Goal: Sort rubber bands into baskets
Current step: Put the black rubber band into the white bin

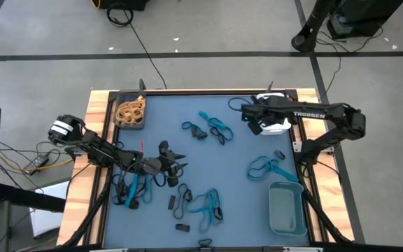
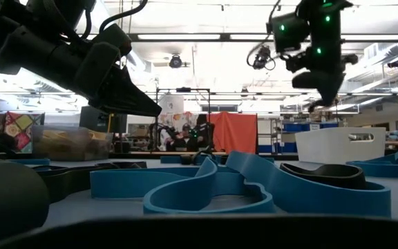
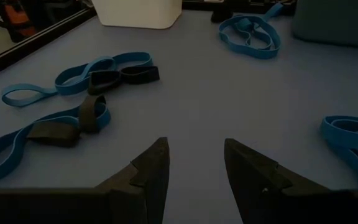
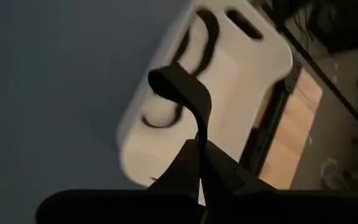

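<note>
Seen from the high view, the right gripper [image 1: 259,120] hangs over the white basket [image 1: 277,124] at the desk's [image 1: 236,150] far right. In the right wrist view, it pinches a black rubber band [image 4: 180,93] that dangles directly above the basket. In the left wrist view, the left gripper [image 3: 194,165] stands open over bare desk

Overhead and table-level views share the white basket [image 1: 277,124], wrist cameras close
</note>
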